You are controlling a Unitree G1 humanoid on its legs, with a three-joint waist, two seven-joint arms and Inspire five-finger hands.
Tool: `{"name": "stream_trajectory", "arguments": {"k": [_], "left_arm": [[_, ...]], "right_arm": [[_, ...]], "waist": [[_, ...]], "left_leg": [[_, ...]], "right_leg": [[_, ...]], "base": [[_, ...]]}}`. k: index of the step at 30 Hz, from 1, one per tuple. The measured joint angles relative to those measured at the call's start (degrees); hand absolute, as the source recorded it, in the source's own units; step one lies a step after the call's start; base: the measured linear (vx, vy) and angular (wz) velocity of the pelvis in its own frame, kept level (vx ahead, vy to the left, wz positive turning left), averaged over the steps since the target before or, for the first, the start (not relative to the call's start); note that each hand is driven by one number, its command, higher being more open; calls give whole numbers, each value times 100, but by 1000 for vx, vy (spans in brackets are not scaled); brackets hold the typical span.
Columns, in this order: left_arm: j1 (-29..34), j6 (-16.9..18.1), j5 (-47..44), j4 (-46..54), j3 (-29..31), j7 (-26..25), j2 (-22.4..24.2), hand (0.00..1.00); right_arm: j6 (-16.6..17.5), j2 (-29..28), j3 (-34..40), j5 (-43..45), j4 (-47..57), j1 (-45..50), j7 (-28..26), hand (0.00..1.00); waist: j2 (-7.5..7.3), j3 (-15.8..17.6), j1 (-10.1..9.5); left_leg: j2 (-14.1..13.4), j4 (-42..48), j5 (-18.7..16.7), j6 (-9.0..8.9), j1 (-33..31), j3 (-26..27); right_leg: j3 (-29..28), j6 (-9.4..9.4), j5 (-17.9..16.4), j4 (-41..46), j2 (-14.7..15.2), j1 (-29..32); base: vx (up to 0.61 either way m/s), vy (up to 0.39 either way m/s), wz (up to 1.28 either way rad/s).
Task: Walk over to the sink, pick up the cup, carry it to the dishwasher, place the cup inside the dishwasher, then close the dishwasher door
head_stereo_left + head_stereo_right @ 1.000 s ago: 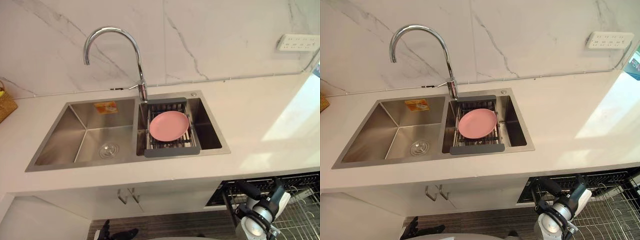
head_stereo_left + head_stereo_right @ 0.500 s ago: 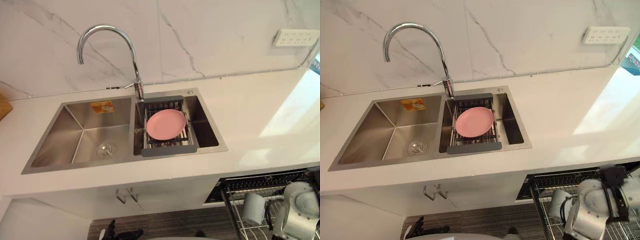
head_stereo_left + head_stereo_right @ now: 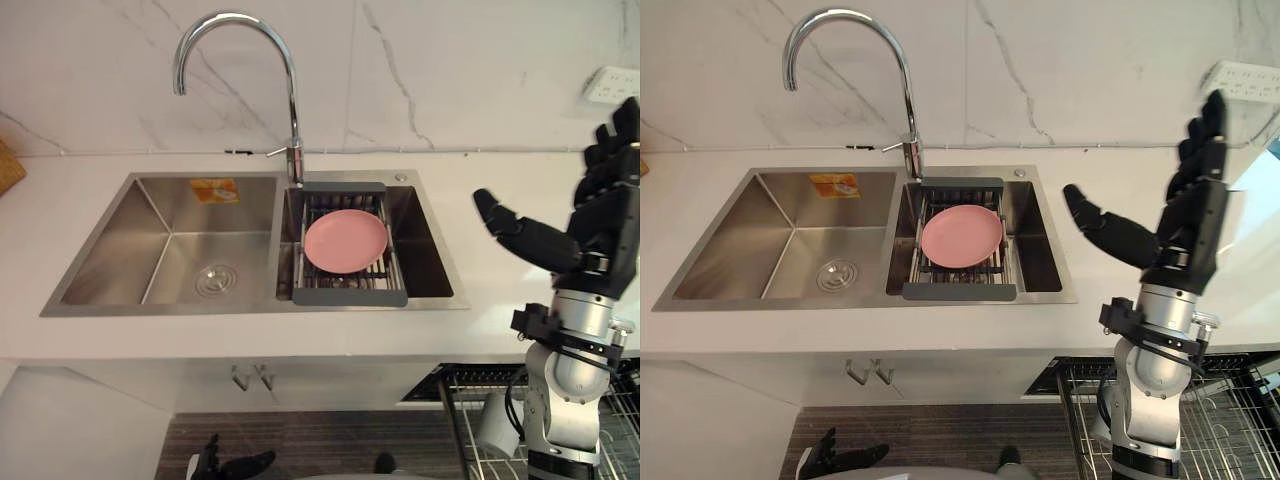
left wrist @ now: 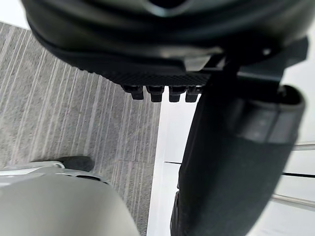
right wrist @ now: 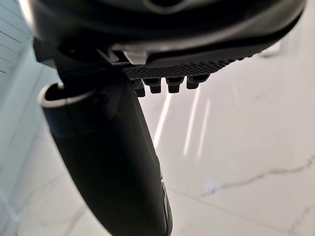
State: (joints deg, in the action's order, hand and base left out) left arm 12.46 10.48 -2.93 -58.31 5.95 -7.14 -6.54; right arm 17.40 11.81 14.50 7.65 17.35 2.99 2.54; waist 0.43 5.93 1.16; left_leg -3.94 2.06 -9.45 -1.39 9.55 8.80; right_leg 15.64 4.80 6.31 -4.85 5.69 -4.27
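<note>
The right hand (image 3: pixel 590 230) is raised over the counter (image 3: pixel 505 325), fingers spread and empty; the left hand (image 4: pixel 147 49) hangs relaxed. The cup (image 3: pixel 496 425) sits in the dishwasher rack (image 3: pixel 1230 420). With the rack pulled out, closing the door may jam against it or topple the cup.

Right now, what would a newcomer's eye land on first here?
The right hand is raised open above the white counter to the right of the sink, fingers straight and holding nothing. A pink plate lies on the rack in the sink's right basin, below the tall curved faucet. A pale cup sits in the dishwasher rack at lower right.
</note>
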Motion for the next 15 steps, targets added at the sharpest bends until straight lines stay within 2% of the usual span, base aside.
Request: {"name": "stream_trajectory", "arguments": {"k": [5,6,10,12,15], "left_arm": [[18,97,81,0,32,0,16,100],[138,232,235,173,35,-8,-37,100],[138,232,235,173,34,-8,-37,100],[137,217,216,169,34,4,-45,100],[120,-4,4,161,38,210,-92,100]], "right_arm": [[-289,38,-338,0,-308,59,-427,100],[-365,51,-492,-1,-333,212,-468,100],[-365,51,-493,-1,-333,211,-468,100],[-365,55,-526,13,-334,210,-485,100],[-430,171,-653,248,-335,154,-753,100]], "waist": [[-4,1,-34],[-137,-29,-26],[-137,-29,-28],[-146,-32,-32],[-185,-27,-38]], "left_leg": [[-5,-40,15,-12,-5,-45],[-19,-74,65,-74,0,-38],[-19,-75,65,-74,-3,-42],[-20,-76,70,-81,-33,-56],[-29,-73,100,-129,-80,-66]], "right_leg": [[65,2,-1,0,6,-4],[104,6,2,-2,32,-3],[120,6,2,-2,32,-3],[162,6,2,-2,39,9],[205,8,4,-1,45,39]], "base": [[-18,-14,6],[0,0,0],[0,0,0],[0,0,6],[0,0,7]]}}
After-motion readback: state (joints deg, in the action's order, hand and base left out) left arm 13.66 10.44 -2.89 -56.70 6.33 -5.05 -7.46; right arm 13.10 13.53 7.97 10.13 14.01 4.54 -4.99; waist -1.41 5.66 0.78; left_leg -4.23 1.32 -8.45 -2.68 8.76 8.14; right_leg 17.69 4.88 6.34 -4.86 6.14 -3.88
